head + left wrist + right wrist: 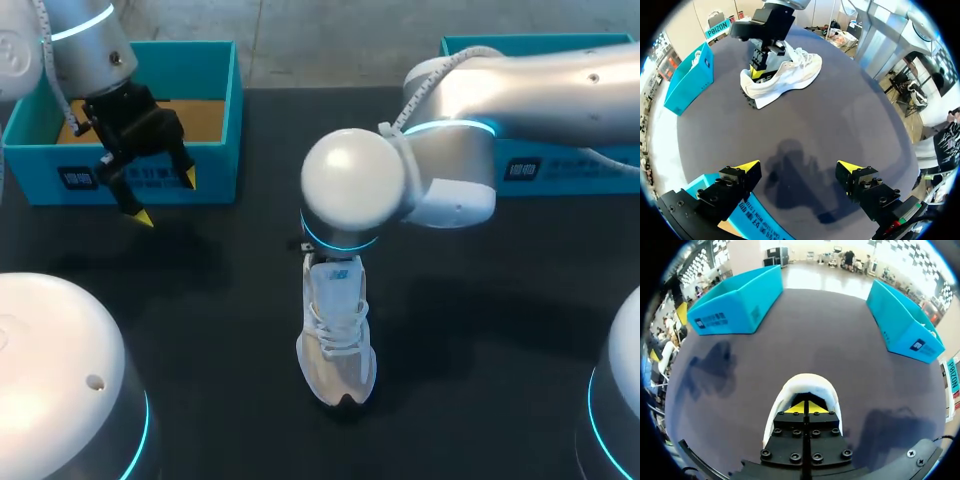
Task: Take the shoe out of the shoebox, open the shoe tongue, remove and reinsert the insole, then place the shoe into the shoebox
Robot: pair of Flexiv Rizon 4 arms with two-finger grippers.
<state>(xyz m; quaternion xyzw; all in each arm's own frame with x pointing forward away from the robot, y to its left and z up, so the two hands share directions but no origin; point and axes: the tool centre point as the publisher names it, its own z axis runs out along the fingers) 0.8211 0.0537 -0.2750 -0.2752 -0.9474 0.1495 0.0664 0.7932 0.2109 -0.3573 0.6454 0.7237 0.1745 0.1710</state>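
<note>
A white and grey sneaker (338, 350) stands upright mid-table, toe toward the front edge. My right arm reaches over its heel, and the wrist hides the gripper in the head view. In the right wrist view my right gripper (806, 407) is shut, its yellow tips together inside the sneaker's heel opening (790, 390); nothing shows between them. The left wrist view shows the sneaker (785, 77) with my right gripper (758, 70) in its collar. My left gripper (165, 198) hangs open and empty in front of the left teal shoebox (215, 110), far from the sneaker.
A second teal box (560, 170) stands at the back right, behind my right arm. Both boxes (740, 305) (905, 325) lie ahead of the right gripper. The left box's edge (755, 220) is just under my left gripper (799, 167). Dark tabletop surrounds the sneaker.
</note>
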